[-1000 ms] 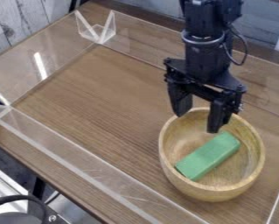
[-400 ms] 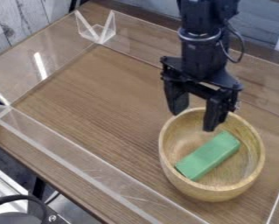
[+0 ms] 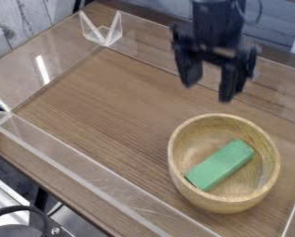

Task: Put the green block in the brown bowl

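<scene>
The green block (image 3: pixel 221 167) lies flat inside the brown bowl (image 3: pixel 184 142), slanting from lower left to upper right. The bowl stands at the right of the wooden table. My black gripper (image 3: pixel 213 81) hangs in the air well above the bowl's far rim, blurred by motion. Its two fingers (image 3: pixel 190 68) point down and stand apart, open, with nothing between them.
The wooden tabletop (image 3: pixel 100 111) is ringed by a low clear plastic wall (image 3: pixel 63 157) along the front and left. A clear plastic corner piece (image 3: pixel 103 30) stands at the back left. Dark equipment (image 3: pixel 14 225) sits below the table's front edge.
The gripper has risen from just over the bowl's far rim and moved up and back. It stays open. The green block rests unmoved in the bowl.
</scene>
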`<control>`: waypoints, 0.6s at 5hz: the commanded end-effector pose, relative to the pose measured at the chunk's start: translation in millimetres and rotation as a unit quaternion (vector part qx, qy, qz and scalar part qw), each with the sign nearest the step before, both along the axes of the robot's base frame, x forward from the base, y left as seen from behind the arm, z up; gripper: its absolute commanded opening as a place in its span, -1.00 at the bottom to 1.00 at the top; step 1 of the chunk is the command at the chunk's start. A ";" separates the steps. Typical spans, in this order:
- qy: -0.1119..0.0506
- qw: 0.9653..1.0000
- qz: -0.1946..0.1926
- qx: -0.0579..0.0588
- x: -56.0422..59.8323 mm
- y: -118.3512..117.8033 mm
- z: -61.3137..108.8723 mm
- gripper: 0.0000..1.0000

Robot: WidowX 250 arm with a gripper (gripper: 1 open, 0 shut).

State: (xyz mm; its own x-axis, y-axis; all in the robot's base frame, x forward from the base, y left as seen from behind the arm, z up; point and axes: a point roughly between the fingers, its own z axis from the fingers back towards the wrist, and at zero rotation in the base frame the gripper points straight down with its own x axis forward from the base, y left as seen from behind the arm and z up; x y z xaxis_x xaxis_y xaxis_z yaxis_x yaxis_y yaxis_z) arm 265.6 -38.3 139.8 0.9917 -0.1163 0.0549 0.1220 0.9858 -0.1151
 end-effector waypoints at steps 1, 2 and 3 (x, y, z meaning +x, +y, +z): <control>-0.044 0.999 0.021 0.007 28.4 26.8 25.7 1.00; -0.044 0.999 0.006 0.009 32.2 11.1 13.1 1.00; -0.046 0.999 -0.011 0.007 42.2 -10.3 2.7 1.00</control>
